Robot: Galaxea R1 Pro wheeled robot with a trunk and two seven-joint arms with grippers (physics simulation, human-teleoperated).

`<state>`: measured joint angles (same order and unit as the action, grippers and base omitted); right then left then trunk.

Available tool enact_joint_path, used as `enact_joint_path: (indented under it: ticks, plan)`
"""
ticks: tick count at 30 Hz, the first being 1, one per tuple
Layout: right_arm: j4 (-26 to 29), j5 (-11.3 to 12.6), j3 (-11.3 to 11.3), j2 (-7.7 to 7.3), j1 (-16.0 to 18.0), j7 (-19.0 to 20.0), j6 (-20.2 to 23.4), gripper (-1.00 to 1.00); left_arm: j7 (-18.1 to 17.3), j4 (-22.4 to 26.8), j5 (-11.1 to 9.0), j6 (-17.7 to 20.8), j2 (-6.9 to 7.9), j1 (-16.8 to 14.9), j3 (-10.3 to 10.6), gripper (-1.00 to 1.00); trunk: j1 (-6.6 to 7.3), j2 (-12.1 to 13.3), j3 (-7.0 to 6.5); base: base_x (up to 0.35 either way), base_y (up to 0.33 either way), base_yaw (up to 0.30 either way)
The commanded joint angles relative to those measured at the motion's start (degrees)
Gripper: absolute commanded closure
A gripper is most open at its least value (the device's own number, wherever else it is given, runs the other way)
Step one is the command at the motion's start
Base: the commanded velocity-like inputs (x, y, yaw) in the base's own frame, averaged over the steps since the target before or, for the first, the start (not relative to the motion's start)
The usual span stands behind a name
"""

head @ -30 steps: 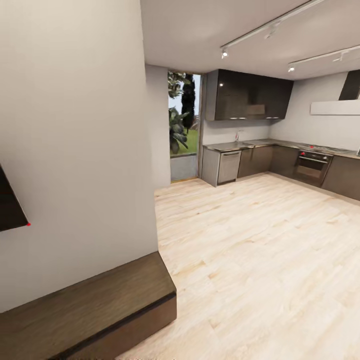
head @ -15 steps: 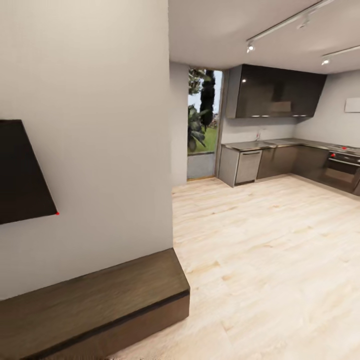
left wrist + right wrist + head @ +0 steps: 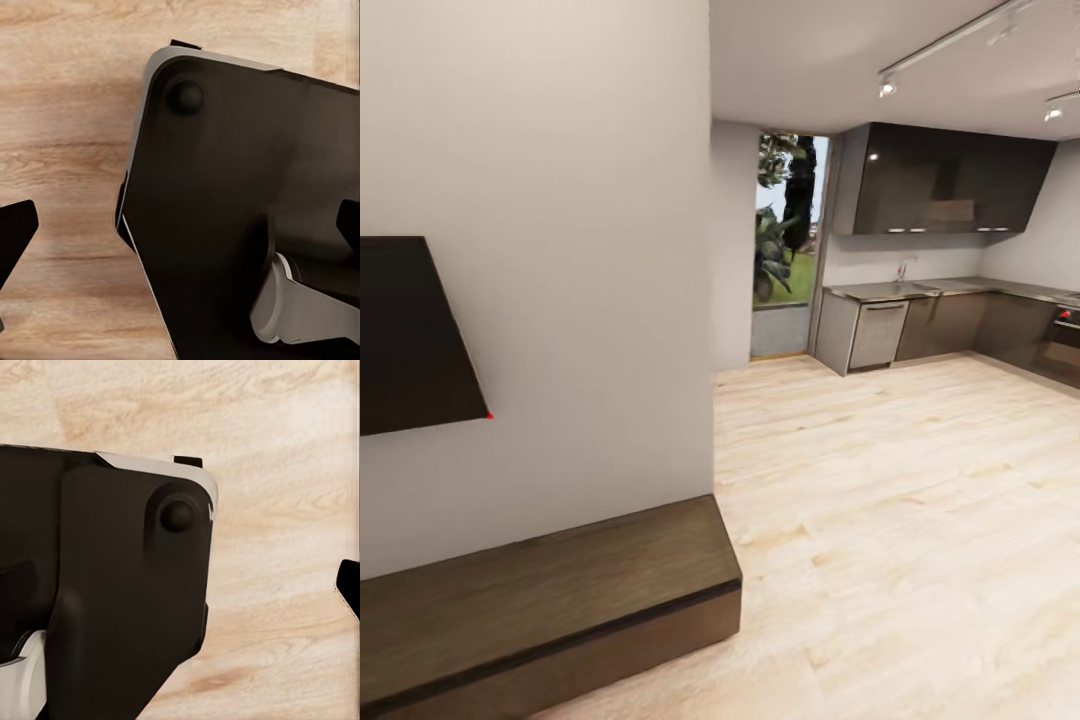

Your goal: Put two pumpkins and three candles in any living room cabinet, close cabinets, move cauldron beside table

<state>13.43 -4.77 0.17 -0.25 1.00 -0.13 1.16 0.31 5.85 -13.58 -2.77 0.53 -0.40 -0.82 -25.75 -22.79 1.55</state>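
In transit, no pumpkins, candles or cauldron in sight. Only task item showing: the cabinet (image 3: 550, 600), long low dark-brown unit against the white wall (image 3: 560, 250), lower left of the head view, top bare, front flush so it reads as closed (no handles, hard to be sure). Dark screen (image 3: 410, 335) mounted on the wall above it. Kitchen beyond: dark cupboards (image 3: 940, 180), kitchen counter (image 3: 920, 292), glass door (image 3: 785, 240) to the garden. Not the right room for pickups.

Both wrist views looking straight down at pale wood floor (image 3: 900, 500) and the robot's own black base (image 3: 247, 210). Dark finger tips at the frame edges only, so cannot tell whether the left claw or the right claw is spread or pressed together. Nothing visibly held.

Risks from here:
- Heading toward the kitchen wastes time, and those dark cupboards could be mistaken for the target cabinet.
- Cabinet corner (image 3: 725, 590) juts into the floor close to the base path; a tight turn could clip it.
- Arms hang low beside the base; swinging past the cabinet edge could snag one.
- Unknown claw state means a blind approach to the first pumpkin (check before reaching).
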Motion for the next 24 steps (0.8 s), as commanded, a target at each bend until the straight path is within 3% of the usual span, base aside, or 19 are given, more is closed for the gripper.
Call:
enact_joint_path:
  ticks: [1,6,17,24]
  plan:
    - [0.1,-0.5,0.0,-0.01,0.1,0.0,0.1,-1.0,0.0,-0.1,-0.2,-0.2,0.0,0.0,-0.1,-1.0,-0.03,-0.1,0.13,0.0,-0.284,0.008]
    - [0.0,-0.5,0.0,0.0,0.1,-0.1,0.2,-1.0,0.0,-0.2,-0.3,-0.2,0.0,0.0,0.0,-1.0,-0.03,-0.1,0.11,0.0,-0.292,0.044]
    - [0.0,-0.5,0.0,-0.01,0.1,-0.1,0.2,-1.0,0.0,-0.5,-0.3,-0.2,-0.07,0.0,0.0,-1.0,-0.03,-0.1,-0.37,0.0,-0.302,0.206]
    - [0.1,-0.5,0.0,-0.01,0.1,-0.2,0.2,-1.0,0.0,-0.6,-0.3,-0.2,-0.09,0.0,0.0,-1.0,-0.03,-0.1,-0.45,0.0,-0.302,0.05]
